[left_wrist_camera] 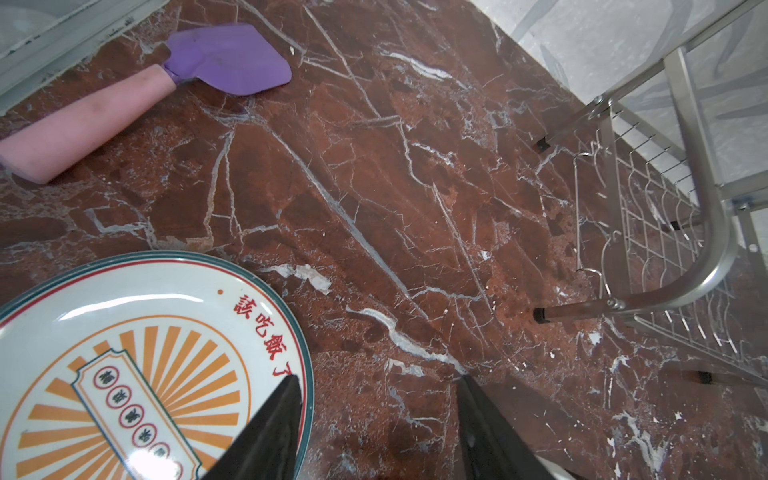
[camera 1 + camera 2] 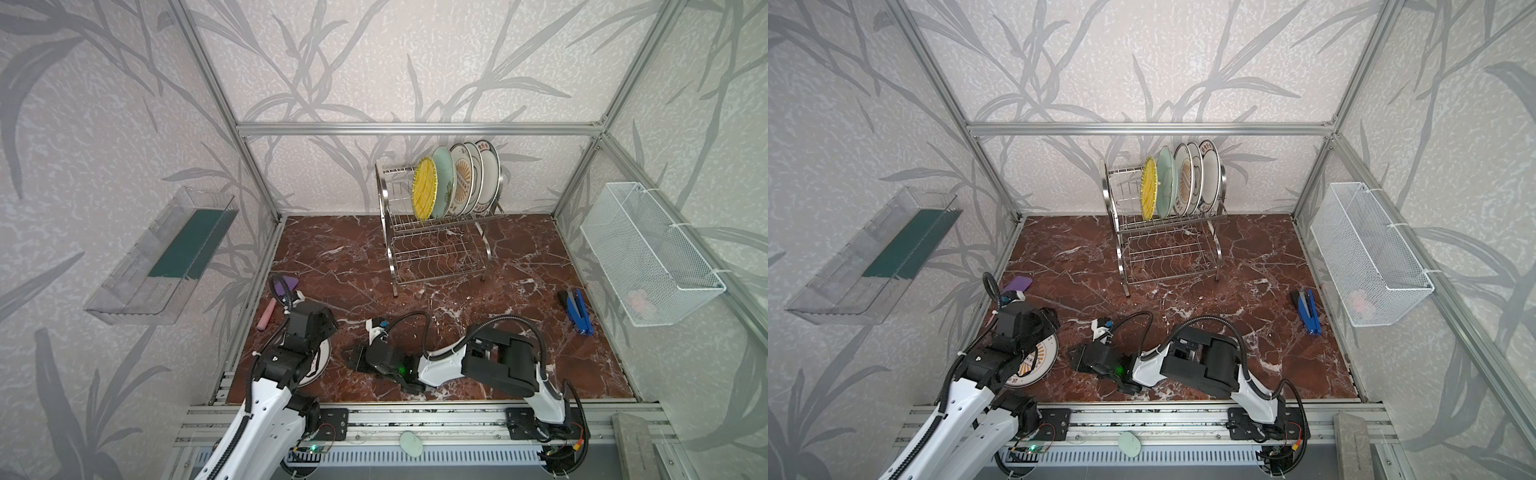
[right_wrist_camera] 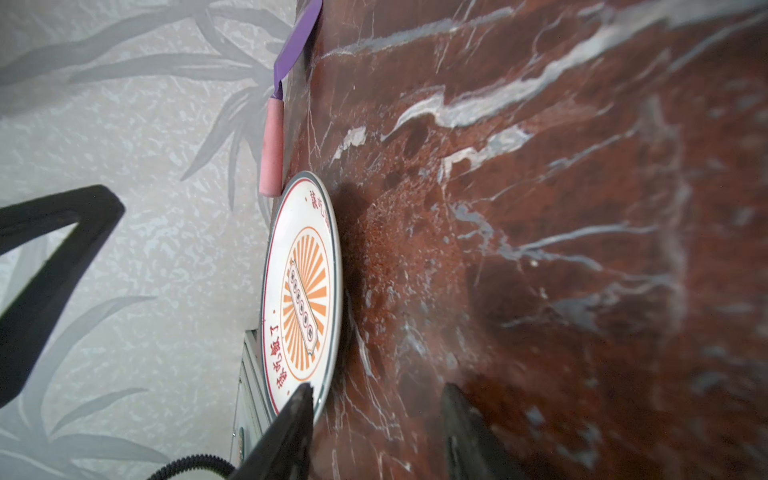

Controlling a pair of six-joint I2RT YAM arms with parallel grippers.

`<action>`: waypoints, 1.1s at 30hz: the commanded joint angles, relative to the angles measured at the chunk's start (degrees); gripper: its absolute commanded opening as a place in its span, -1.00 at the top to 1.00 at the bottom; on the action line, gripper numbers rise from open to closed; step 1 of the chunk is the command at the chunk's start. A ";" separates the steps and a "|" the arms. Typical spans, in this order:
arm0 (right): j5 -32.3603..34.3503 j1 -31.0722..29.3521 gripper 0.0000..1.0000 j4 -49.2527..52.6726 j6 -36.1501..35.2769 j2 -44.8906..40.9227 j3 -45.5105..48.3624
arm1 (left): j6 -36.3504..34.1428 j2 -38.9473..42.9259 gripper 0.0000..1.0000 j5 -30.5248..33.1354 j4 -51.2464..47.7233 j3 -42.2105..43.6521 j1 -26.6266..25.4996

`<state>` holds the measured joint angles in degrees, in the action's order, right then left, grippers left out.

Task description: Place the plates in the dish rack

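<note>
My left jaws stand apart at the bottom of the left wrist view. One fingertip [image 1: 274, 428] is over the rim of the sunburst plate [image 1: 137, 374], the other over bare desk [image 1: 415, 208]. The frame edge cuts off their bases. My right jaws are also apart, turned sideways low over the desk, and one tip overlaps the plate's near rim. I cannot tell if it touches, and the marble at the right of that view is blurred. In both top views the plate lies flat at lower left, largely hidden under the left arm [image 2: 299, 332]. A purple spatula [image 1: 228, 58] lies just beyond it, by the desk's edge. Open marble runs to the dish rack [image 2: 436, 249] at upper centre. There five plates [image 2: 461, 178] stand upright on the right of the top shelf, with free slots left of them.
</note>
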<state>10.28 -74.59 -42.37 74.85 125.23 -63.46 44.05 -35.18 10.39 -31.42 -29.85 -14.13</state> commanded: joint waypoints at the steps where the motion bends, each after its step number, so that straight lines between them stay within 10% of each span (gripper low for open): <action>1: 1.76 -0.20 0.05 -0.70 3.31 2.50 -2.97 | -0.20 0.85 -0.16 -0.10 -0.81 -2.31 0.42; 33: -2.90 1.78 0.45 5.62 7.78 13.65 -15.29 | -2.04 2.40 -0.17 -1.94 -1.02 -3.03 1.05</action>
<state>7.42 -73.54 -41.32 82.52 136.11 -78.39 42.41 -33.32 8.45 -31.94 -31.68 -13.43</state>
